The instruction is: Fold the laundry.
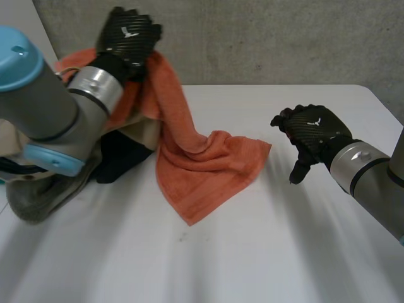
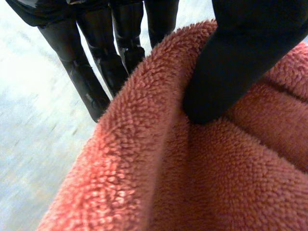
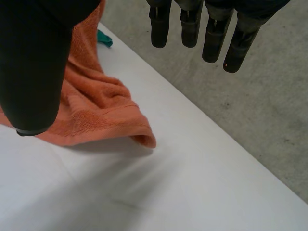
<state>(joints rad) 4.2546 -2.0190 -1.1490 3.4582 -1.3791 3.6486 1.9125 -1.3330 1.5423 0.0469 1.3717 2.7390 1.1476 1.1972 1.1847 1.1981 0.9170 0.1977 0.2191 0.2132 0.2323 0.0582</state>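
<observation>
An orange towel (image 1: 189, 158) hangs from my raised left hand (image 1: 128, 35) at the back left and trails down onto the white table (image 1: 265, 252), its lower end spread flat near the middle. In the left wrist view the thumb (image 2: 240, 62) presses the towel's edge (image 2: 159, 159) against the fingers (image 2: 96, 72), so the hand is shut on it. My right hand (image 1: 309, 136) hovers open above the table to the right of the towel's low corner (image 3: 139, 137), its fingers (image 3: 192, 26) straight and holding nothing.
A pile of other laundry lies at the left under my left arm: a beige cloth (image 1: 44, 189) and a black garment (image 1: 120, 158). A green scrap (image 3: 105, 39) peeks out beyond the towel. A grey wall (image 1: 284, 38) runs behind the table.
</observation>
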